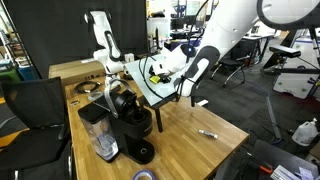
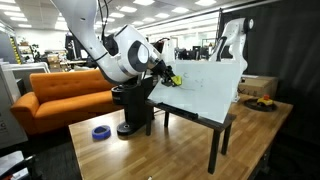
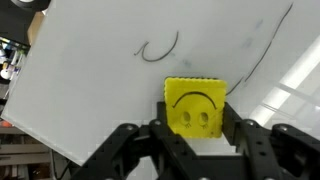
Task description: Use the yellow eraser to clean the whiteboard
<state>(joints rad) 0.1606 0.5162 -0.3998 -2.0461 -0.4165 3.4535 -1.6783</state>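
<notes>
The black gripper (image 3: 196, 126) pinches the flat yellow smiley-faced eraser (image 3: 195, 103) on the tilted white whiteboard (image 3: 90, 80). Bare board runs left to its edge; black marker curves (image 3: 160, 50) above

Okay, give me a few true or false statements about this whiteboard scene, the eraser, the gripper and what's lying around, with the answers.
1. The gripper is shut on the yellow eraser. True.
2. The whiteboard is free of marks. False: black strokes show on it in the wrist view.
3. A white marker lies on the wooden table. True.
4. The sofa beyond the table is blue. False: it is orange.
5. The eraser's face bears a smiley. True.
</notes>
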